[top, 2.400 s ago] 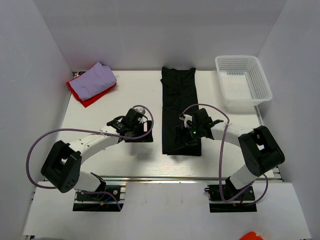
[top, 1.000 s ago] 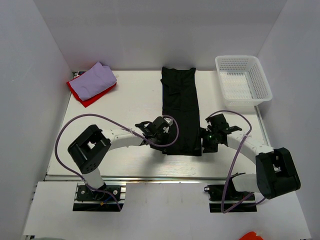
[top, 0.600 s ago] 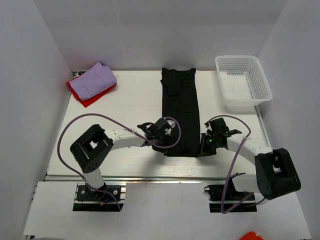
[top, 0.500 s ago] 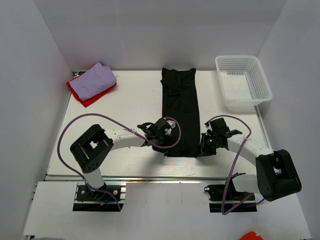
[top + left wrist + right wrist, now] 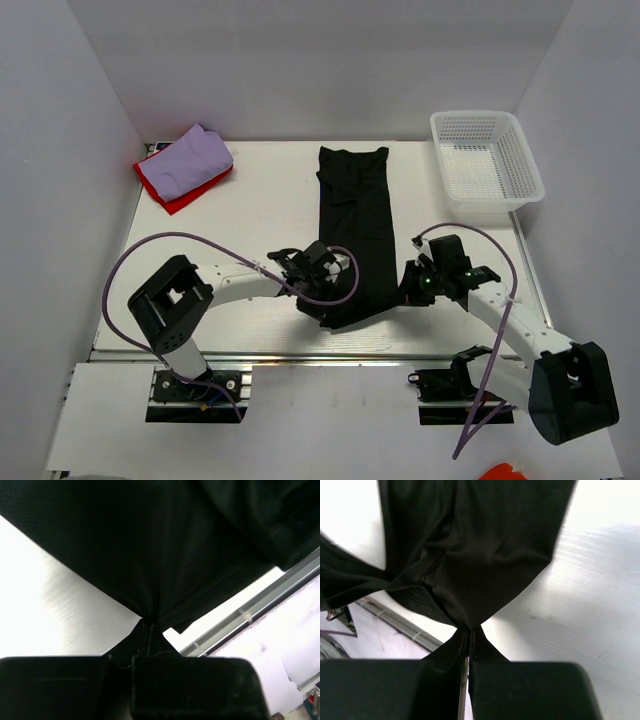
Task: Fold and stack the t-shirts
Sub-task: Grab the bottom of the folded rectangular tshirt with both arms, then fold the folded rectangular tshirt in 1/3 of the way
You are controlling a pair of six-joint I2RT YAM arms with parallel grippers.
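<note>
narrow black t-shirt (image 5: 355, 215), near end bunched

Nothing readable is showing in any of the three views; no lettering, label, brand mark, number or sign is coming through legibly on any surface.
</note>
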